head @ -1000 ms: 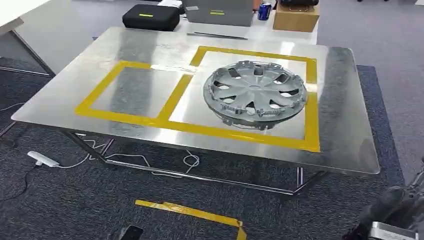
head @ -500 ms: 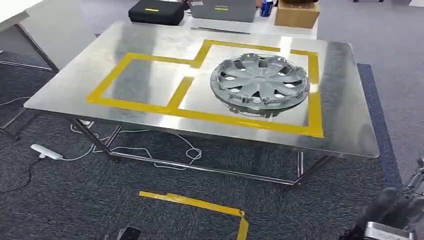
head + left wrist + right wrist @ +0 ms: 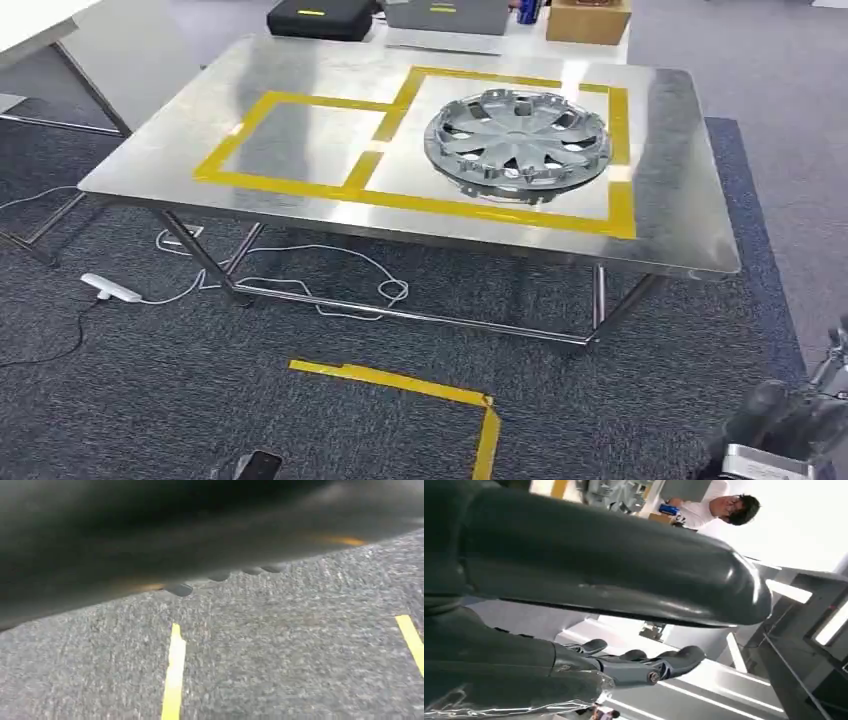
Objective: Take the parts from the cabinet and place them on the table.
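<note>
A silver wheel cover (image 3: 517,143) lies flat inside the larger yellow-taped square on the steel table (image 3: 670,200); its edge also appears in the right wrist view (image 3: 616,492). My right hand (image 3: 790,430) hangs low at the bottom right, well short of the table. In the right wrist view its thick thumb (image 3: 624,565) and darker fingers (image 3: 649,665) are spread apart with nothing between them. In the left wrist view my left hand (image 3: 150,535) is a dark blur over grey carpet, and its grip cannot be read.
Behind the table stand a black case (image 3: 320,20), a grey box (image 3: 445,15), a cardboard box (image 3: 588,20) and a blue can (image 3: 530,10). Yellow floor tape (image 3: 400,385), a white power strip (image 3: 110,290) and cables lie on the carpet. A person (image 3: 719,510) sits beyond.
The whole view has shifted: the table now sits higher and farther in the picture, so the camera moved back. The wheel cover stays in its taped square.
</note>
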`<state>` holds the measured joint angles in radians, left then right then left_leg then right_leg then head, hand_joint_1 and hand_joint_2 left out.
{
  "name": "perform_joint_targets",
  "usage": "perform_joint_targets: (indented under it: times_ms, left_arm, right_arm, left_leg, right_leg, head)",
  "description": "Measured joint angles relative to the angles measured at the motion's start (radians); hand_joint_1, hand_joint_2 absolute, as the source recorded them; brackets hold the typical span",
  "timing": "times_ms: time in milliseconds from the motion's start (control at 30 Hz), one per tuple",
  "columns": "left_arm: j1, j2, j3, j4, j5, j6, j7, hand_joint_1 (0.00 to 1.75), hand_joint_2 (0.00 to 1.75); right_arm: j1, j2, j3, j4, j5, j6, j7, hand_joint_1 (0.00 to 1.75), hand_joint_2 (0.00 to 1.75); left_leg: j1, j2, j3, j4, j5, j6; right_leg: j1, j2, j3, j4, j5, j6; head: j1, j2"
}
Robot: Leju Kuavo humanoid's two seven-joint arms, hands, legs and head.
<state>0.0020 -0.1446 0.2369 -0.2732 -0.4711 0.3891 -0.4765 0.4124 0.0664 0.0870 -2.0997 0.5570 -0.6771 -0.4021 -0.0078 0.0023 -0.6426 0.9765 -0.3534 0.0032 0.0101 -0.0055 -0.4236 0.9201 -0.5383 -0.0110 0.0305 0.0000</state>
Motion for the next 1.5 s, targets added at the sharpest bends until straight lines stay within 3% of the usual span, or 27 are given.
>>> perform_joint_targets:
  times_ms: [67,133,167,200,233,300,367,400,533,567,633,667,700,733,800,833,867,967,1033,1100,1133,1200,1267,1333,1367,1400,1500]
  left_arm:
    - [0.005,0.0,0.002,0.001,0.0,0.0,-0.002,0.0,0.0]
    - [0.006,0.0,0.005,0.001,0.001,0.0,-0.002,0.0,0.0]
    - [0.006,0.0,0.006,0.001,0.001,0.0,-0.003,0.0,0.0]
    - [0.006,0.001,0.007,0.001,0.001,0.001,-0.003,0.0,0.0]
    - [0.006,0.002,0.008,0.001,0.001,0.001,-0.003,0.0,0.0]
    - [0.006,0.002,0.015,0.001,0.002,0.003,-0.006,0.0,0.0]
    - [0.005,0.002,0.017,0.001,0.002,0.003,-0.008,0.0,0.0]
    - [0.004,0.002,0.019,0.001,0.002,0.005,-0.009,0.0,0.0]
    - [0.012,-0.002,0.025,0.002,0.002,0.014,-0.011,0.0,0.0]
    - [0.013,-0.003,0.028,0.002,0.004,0.016,-0.011,0.0,0.0]
    - [0.013,-0.005,0.032,0.002,0.004,0.017,-0.011,0.0,0.0]
    - [0.014,-0.005,0.038,0.002,0.005,0.018,-0.011,0.0,0.0]
    - [0.016,-0.005,0.044,0.002,0.005,0.019,-0.011,0.0,0.0]
    - [0.019,-0.005,0.05,0.002,0.009,0.021,-0.011,0.0,0.0]
    - [0.023,-0.006,0.055,0.002,0.011,0.022,-0.011,0.0,0.0]
    - [0.023,-0.008,0.058,0.002,0.011,0.023,-0.011,0.0,0.0]
    - [0.024,-0.008,0.064,0.002,0.011,0.024,-0.011,0.0,0.0]
    - [0.027,-0.013,0.085,0.002,0.007,0.032,-0.011,0.0,0.0]
    - [0.03,-0.016,0.098,0.002,0.0,0.035,-0.011,0.0,0.0]
    - [0.036,-0.017,0.112,0.002,-0.002,0.039,-0.011,0.0,0.0]
    - [0.038,-0.017,0.118,0.001,-0.003,0.039,-0.011,0.0,0.0]
    - [0.04,-0.017,0.129,0.002,-0.006,0.04,-0.011,0.0,0.0]
    - [0.046,-0.018,0.139,0.001,-0.008,0.042,-0.01,0.0,0.0]
    - [0.049,-0.018,0.145,0.001,-0.01,0.042,-0.009,0.0,0.0]
    - [0.049,-0.018,0.148,0.001,-0.01,0.042,-0.009,0.0,0.0]
    - [0.048,-0.019,0.15,0.001,-0.01,0.042,-0.009,0.0,0.0]
    - [0.047,-0.021,0.152,0.0,-0.012,0.042,-0.008,0.0,0.0]
  right_arm:
    - [0.001,0.005,0.0,0.003,0.0,0.0,0.004,0.0,0.0]
    - [0.009,0.008,0.0,0.008,-0.001,0.0,0.008,0.0,0.0]
    - [0.011,0.008,0.0,0.011,-0.002,0.0,0.013,0.0,0.0]
    - [0.012,0.01,0.0,0.014,-0.004,0.0,0.015,0.0,0.0]
    - [0.015,0.012,0.0,0.017,-0.007,0.0,0.019,0.0,0.0]
    - [0.027,0.014,0.0,0.022,-0.009,0.0,0.023,0.0,0.0]
    - [0.037,0.016,-0.001,0.027,-0.01,0.0,0.035,0.0,0.0]
    - [0.04,0.017,-0.002,0.031,-0.009,0.0,0.039,0.0,0.0]
    - [0.065,0.024,-0.012,0.06,-0.009,0.008,0.065,0.0,0.0]
    - [0.071,0.027,-0.02,0.075,-0.013,0.013,0.074,0.0,0.0]
    - [0.073,0.034,-0.029,0.098,-0.016,0.028,0.077,0.0,0.0]
    - [0.075,0.046,-0.042,0.131,-0.027,0.057,0.079,0.0,0.0]
    - [0.08,0.057,-0.057,0.163,-0.039,0.085,0.081,0.0,0.0]
    - [0.085,0.07,-0.077,0.2,-0.052,0.121,0.087,0.0,0.0]
    - [0.091,0.09,-0.108,0.254,-0.058,0.16,0.084,0.0,0.0]
    - [0.088,0.101,-0.125,0.275,-0.061,0.174,0.08,0.0,0.0]
    - [0.074,0.114,-0.144,0.306,-0.062,0.193,0.07,0.0,0.0]
    - [0.032,0.178,-0.268,0.489,-0.066,0.304,0.055,0.0,0.0]
    - [0.029,0.211,-0.364,0.588,-0.064,0.329,0.068,0.0,0.0]
    - [0.005,0.226,-0.422,0.668,-0.044,0.338,0.099,0.0,0.0]
    - [-0.006,0.236,-0.446,0.712,-0.027,0.339,0.116,0.0,0.0]
    - [-0.009,0.253,-0.489,0.793,0.003,0.34,0.159,0.0,0.0]
    - [-0.007,0.265,-0.518,0.848,0.015,0.339,0.177,0.0,0.0]
    - [-0.011,0.27,-0.536,0.883,0.018,0.338,0.182,0.0,0.0]
    - [-0.013,0.275,-0.541,0.895,0.018,0.338,0.182,0.0,0.0]
    - [-0.018,0.277,-0.546,0.908,0.018,0.338,0.183,0.0,0.0]
    - [-0.019,0.282,-0.559,0.932,0.025,0.338,0.193,0.0,0.0]
  left_leg:
    - [0.006,-0.002,-0.017,0.056,-0.118,-0.009]
    - [0.01,-0.002,-0.038,0.207,-0.245,-0.017]
    - [0.012,-0.002,-0.043,0.273,-0.267,-0.02]
    - [0.013,-0.002,-0.037,0.31,-0.253,-0.023]
    - [0.014,-0.002,-0.015,0.307,-0.212,-0.025]
    - [0.017,-0.002,0.07,0.218,-0.142,-0.029]
    - [0.02,-0.003,0.216,0.028,-0.192,-0.029]
    - [0.017,-0.005,0.234,-0.023,-0.224,-0.017]
    - [0.015,0.001,0.21,-0.013,-0.197,0.016]
    - [0.015,0.005,0.198,-0.013,-0.187,0.023]
    - [0.012,0.011,0.176,-0.013,-0.17,0.028]
    - [0.011,0.013,0.164,-0.013,-0.161,0.028]
    - [0.01,0.016,0.156,-0.012,-0.154,0.028]
    - [0.01,0.019,0.147,-0.012,-0.148,0.026]
    - [0.009,0.024,0.131,-0.011,-0.136,0.021]
    - [0.008,0.026,0.131,-0.011,-0.132,0.017]
    - [0.004,0.031,0.13,-0.009,-0.129,0.013]
    - [0.004,0.046,0.126,-0.005,-0.121,0.001]
    - [0.005,0.04,0.124,0.004,-0.133,-0.008]
    - [0.007,0.016,0.085,0.096,-0.212,-0.017]
    - [0.008,0.012,0.049,0.187,-0.26,-0.018]
    - [0.008,0.009,0.002,0.305,-0.298,-0.019]
    - [0.008,0.008,0.034,0.252,-0.24,-0.015]
    - [0.008,-0.011,0.116,0.09,-0.151,-0.004]
    - [0.007,-0.04,0.139,0.038,-0.143,0.003]
    - [0.01,-0.04,0.146,0.012,-0.148,0.004]
    - [0.004,-0.03,0.136,0.01,-0.148,0.012]
  right_leg:
    - [-0.003,-0.005,-0.028,0.001,0.025,-0.016]
    - [-0.003,-0.008,-0.061,0.006,0.05,-0.016]
    - [-0.003,-0.01,-0.076,0.011,0.062,-0.015]
    - [-0.003,-0.011,-0.094,0.018,0.075,-0.012]
    - [-0.004,-0.011,-0.12,0.026,0.089,-0.008]
    - [-0.008,-0.011,-0.169,0.048,0.107,0.0]
    - [-0.003,-0.008,-0.202,0.076,0.114,0.009]
    - [-0.003,-0.01,-0.208,0.084,0.121,0.017]
    - [-0.009,-0.008,-0.226,0.083,0.144,0.036]
    - [-0.013,-0.004,-0.237,0.115,0.1,0.041]
    - [-0.013,0.0,-0.292,0.272,-0.006,0.05]
    - [-0.013,0.0,-0.313,0.352,-0.042,0.052]
    - [-0.013,0.001,-0.311,0.379,-0.05,0.052]
    - [-0.013,0.001,-0.284,0.361,-0.041,0.05]
    - [-0.013,-0.001,-0.175,0.214,0.006,0.043]
    - [-0.013,-0.011,-0.104,0.118,0.029,0.037]
    - [-0.007,-0.037,-0.064,0.051,0.015,0.031]
    - [-0.001,-0.024,-0.069,0.042,0.023,0.02]
    - [-0.01,-0.024,-0.065,0.032,0.032,0.008]
    - [-0.009,-0.014,-0.068,0.033,0.04,-0.005]
    - [-0.007,-0.008,-0.074,0.034,0.045,-0.01]
    - [-0.004,0.001,-0.083,0.037,0.049,-0.01]
    - [-0.002,0.014,-0.087,0.044,0.05,-0.01]
    - [-0.001,0.03,-0.089,0.052,0.05,-0.01]
    - [0.0,0.035,-0.095,0.057,0.05,-0.008]
    - [0.006,0.044,-0.106,0.071,0.049,-0.002]
    - [-0.002,0.056,-0.124,0.07,0.06,0.017]
  head:
    - [-0.007,0.0]
    - [-0.008,0.0]
    - [-0.008,0.0]
    - [-0.008,0.0]
    - [-0.008,0.0]
    - [-0.008,0.0]
    - [-0.012,0.0]
    - [-0.01,0.0]
    - [-0.012,0.0]
    - [-0.004,0.0]
    - [-0.002,0.0]
    - [-0.001,0.0]
    - [-0.002,0.0]
    - [-0.001,0.0]
    - [-0.001,0.0]
    - [-0.001,0.0]
    - [0.001,0.0]
    - [0.002,0.0]
    - [0.003,0.0]
    - [-0.002,0.0]
    - [-0.002,0.0]
    - [-0.002,0.0]
    - [-0.002,0.0]
    - [-0.002,0.0]
    - [-0.001,0.0]
    - [-0.001,0.0]
    - [-0.002,0.0]
